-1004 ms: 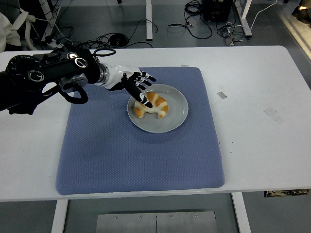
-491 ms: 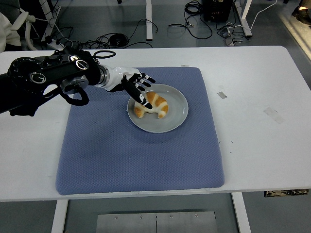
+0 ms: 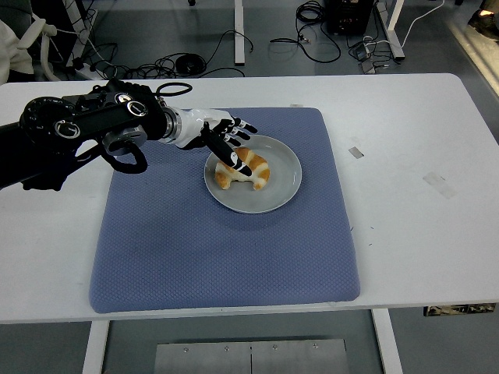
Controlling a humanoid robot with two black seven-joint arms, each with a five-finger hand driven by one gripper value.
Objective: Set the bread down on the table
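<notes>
A: Any legible text, labels, nos. or signs?

B: None. Round marks on the left arm (image 3: 86, 125) too small to read. Tape bits on the surface (image 3: 405, 156) blank, no print visible.

White table (image 3: 405, 202) under a blue mat (image 3: 226, 241); beside it, perhaps two tape scraps (image 3: 355, 152).

Matt woven blue cloth mat (image 3: 226, 257), smooth glossy grey plate (image 3: 282, 191), smooth white table (image 3: 421, 226)

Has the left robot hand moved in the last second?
Yes. The left robot hand has edged rightward over the plate, closer to the bread.
</notes>
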